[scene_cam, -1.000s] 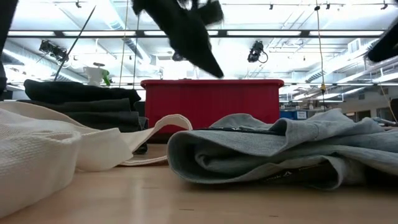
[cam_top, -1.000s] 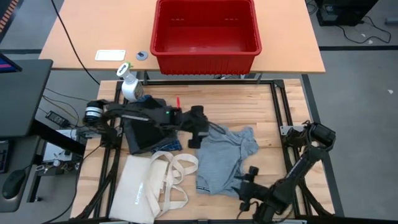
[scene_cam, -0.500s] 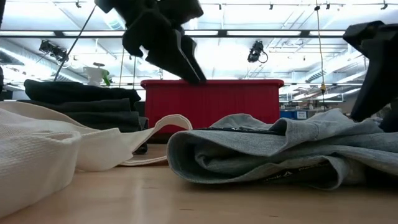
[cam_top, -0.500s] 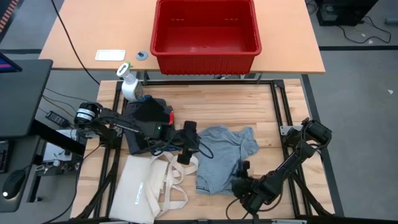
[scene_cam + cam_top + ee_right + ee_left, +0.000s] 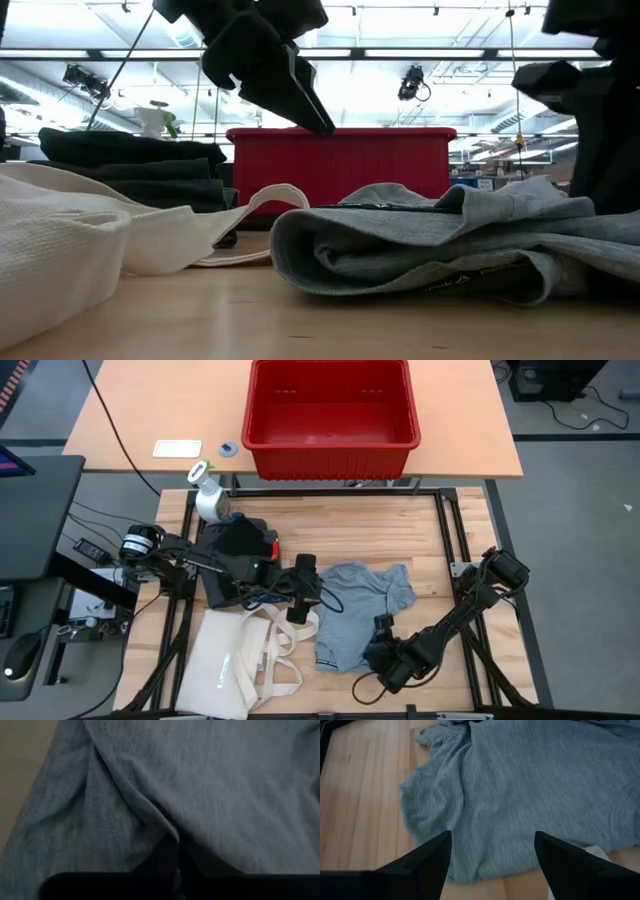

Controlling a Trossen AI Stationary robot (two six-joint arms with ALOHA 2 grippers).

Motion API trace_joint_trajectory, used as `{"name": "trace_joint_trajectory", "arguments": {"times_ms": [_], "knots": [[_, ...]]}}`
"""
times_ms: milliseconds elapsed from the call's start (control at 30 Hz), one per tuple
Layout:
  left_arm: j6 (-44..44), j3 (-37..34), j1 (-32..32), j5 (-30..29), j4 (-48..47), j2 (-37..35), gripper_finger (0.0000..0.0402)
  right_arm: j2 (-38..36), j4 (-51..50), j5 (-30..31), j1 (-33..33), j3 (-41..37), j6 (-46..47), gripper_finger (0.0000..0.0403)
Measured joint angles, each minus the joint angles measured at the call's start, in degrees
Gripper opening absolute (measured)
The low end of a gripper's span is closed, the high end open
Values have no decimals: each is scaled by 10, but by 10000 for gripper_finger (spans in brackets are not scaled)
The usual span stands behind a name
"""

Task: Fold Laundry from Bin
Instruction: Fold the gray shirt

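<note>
A light grey garment point(image 5: 362, 608) lies crumpled on the wooden table point(image 5: 430, 535), also seen in the low view point(image 5: 450, 240). My left gripper point(image 5: 300, 612) hangs open above its left edge, the cloth point(image 5: 520, 785) showing between the fingers, which stay clear of it. My right gripper point(image 5: 383, 635) is down on the garment's near right part and shut on it. The red bin point(image 5: 330, 410) stands on the far table. Dark folded laundry point(image 5: 235, 555) is stacked at the table's left. My right gripper pinches a raised fold of the grey garment point(image 5: 170, 832) between its two fingers point(image 5: 172, 865), coming from above and slanting down from the table's near right. The rest of the garment lies slack on the table. One layer or several, I cannot tell.
A cream tote bag point(image 5: 240, 660) with long handles lies at the near left, its handles reaching toward the garment. A white spray bottle point(image 5: 208, 495) stands at the far left corner. Bare wood shows at the far right of the table.
My left gripper has gone toward the near edge and down a little, from above the garment's far left part to its left edge, then held still. My right gripper has gone from the near edge toward the garment, turned and sunk onto its near right part.
</note>
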Motion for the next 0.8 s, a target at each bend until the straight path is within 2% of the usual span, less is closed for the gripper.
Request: {"name": "trace_joint_trajectory", "arguments": {"times_ms": [67, 167, 267, 400, 467, 567, 667, 800], "knots": [[0, 0, 0, 0, 0, 0, 288, 0, 4, -16, -2, 0, -2, 16], [0, 0, 0, 0, 0, 0, 288, -3, -14, -6, 0, 14, 18, 16], [6, 0, 0, 0, 0, 0, 288, -18, -70, 47, 8, 58, 58, 10], [5, 0, 0, 0, -1, 0, 288, -42, -135, 149, 38, 113, 90, 7], [5, 0, 0, 0, -1, 0, 288, -53, -138, 170, 59, 129, 82, 8], [5, 0, 0, 0, -7, 0, 288, -63, -137, 144, 83, 138, 70, 8], [5, 0, 0, 0, -10, 0, 288, -63, -139, 100, 101, 139, 99, 8], [5, 0, 0, 0, -10, 0, 288, -58, -126, 2, 111, 132, 161, 8]]}}
